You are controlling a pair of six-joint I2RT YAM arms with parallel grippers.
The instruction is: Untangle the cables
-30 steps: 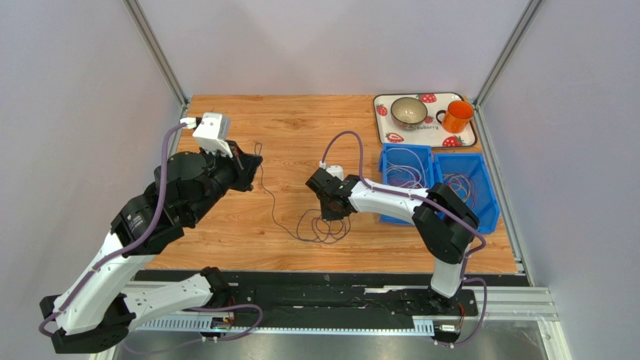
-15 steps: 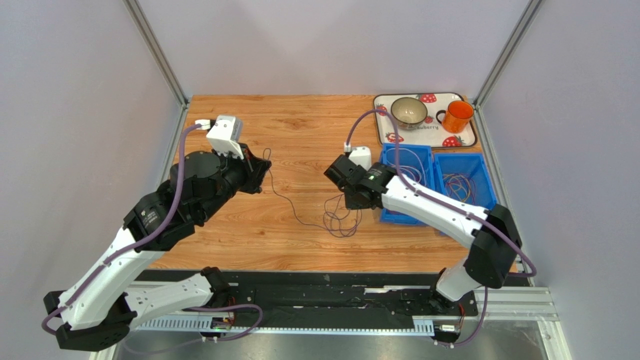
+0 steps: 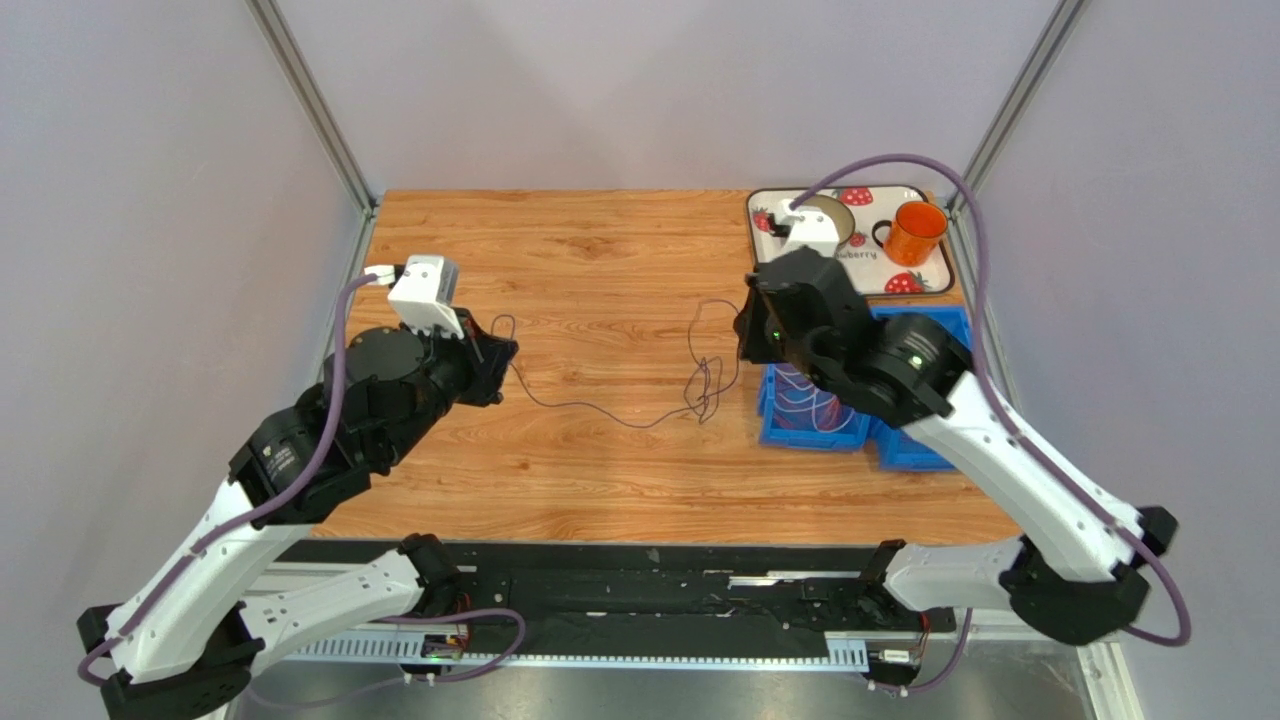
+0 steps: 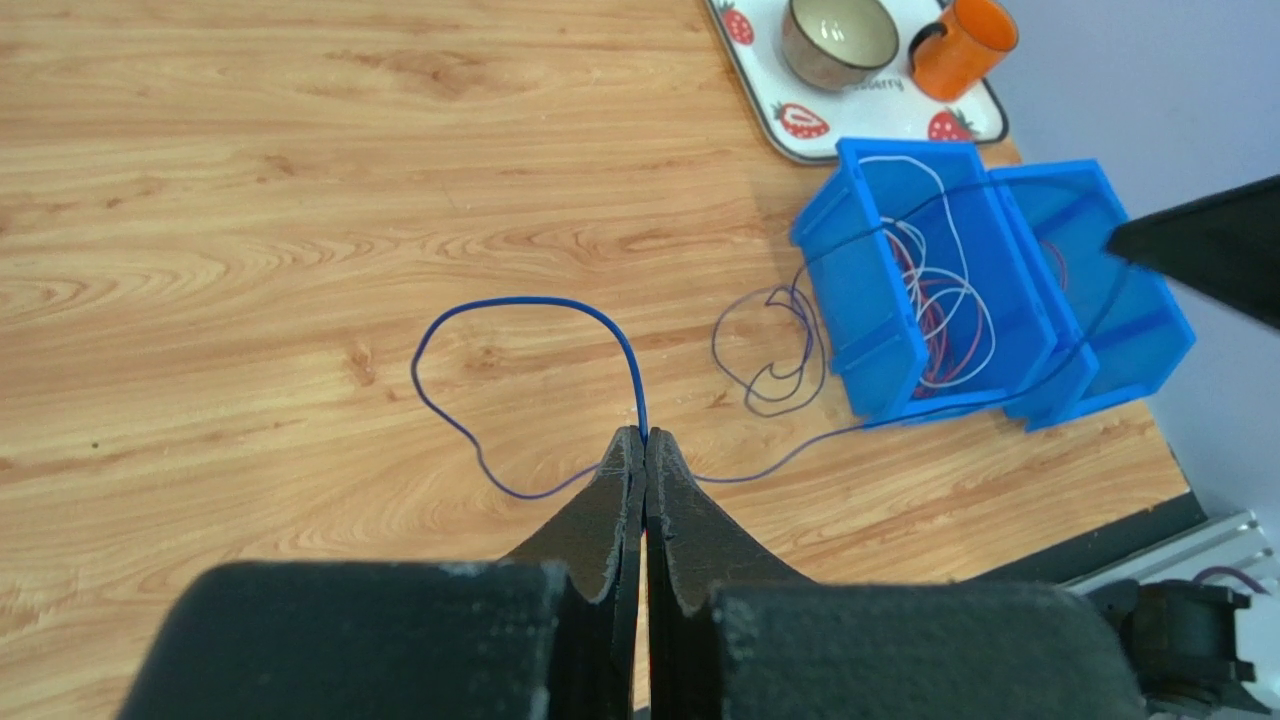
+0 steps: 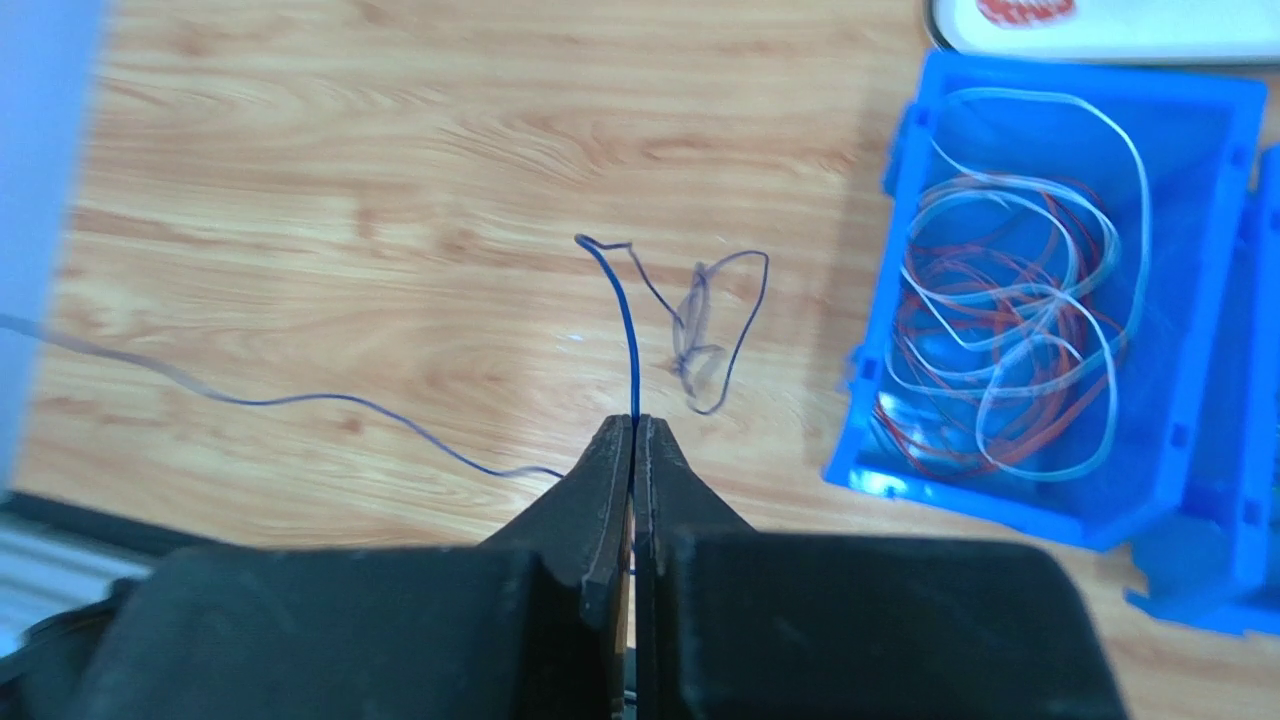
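**Item:** thin dark-blue flexible wire (image 4: 511,305), one of the cables.

**Location:** left jaws clenched on it at their tips, and right jaws likewise. Between them it runs slack over the wooden surface (image 4: 226,225).

**Ahead of the right jaws:** small snarl of loops (image 5: 696,338).

**Beyond, to their right:** blue plastic bins (image 5: 962,503) holding white and orange-red wires (image 5: 999,338).

**Handling, judged:** featherlight, limp, slippery. Grip close beside the snarl.

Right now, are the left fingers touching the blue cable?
Touching. The left wrist view shows the left fingers pinched shut on the blue cable, which emerges from between their tips.
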